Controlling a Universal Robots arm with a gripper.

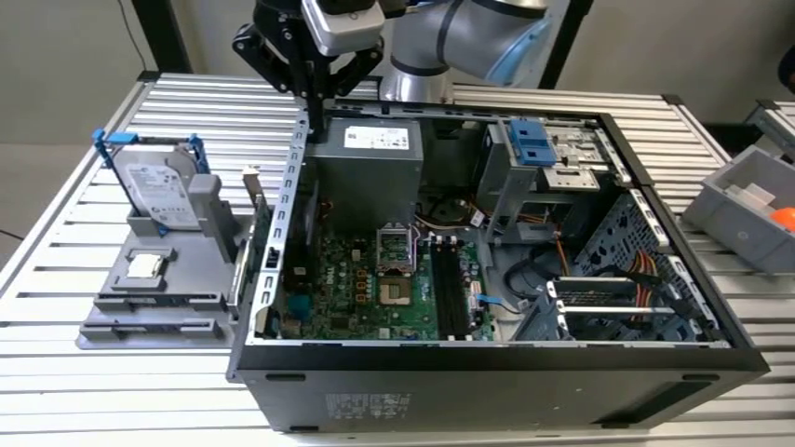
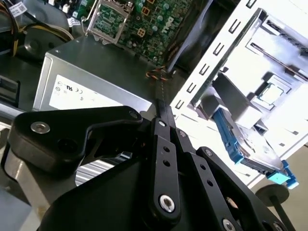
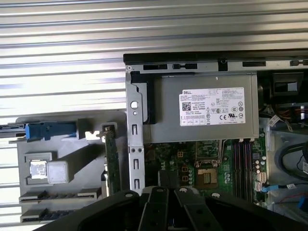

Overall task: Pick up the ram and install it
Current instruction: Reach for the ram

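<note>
1. Exterior view's left: we see the ram (image 1: 255, 200) standing on edge in the grey fixture (image 1: 162, 303), just beside the computer case (image 1: 497, 386).
2. Right and farther back, our gripper (image 1: 315, 128) hangs above the case wall, fingers pressed together, empty.

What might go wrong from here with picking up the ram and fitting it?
1. The ram stands in its grey holder right beside the case wall. The tool hangs above that wall and might clip it on approach.
2. Loose cables lie near one end of the memory slots and might snag the stick going in.
</note>
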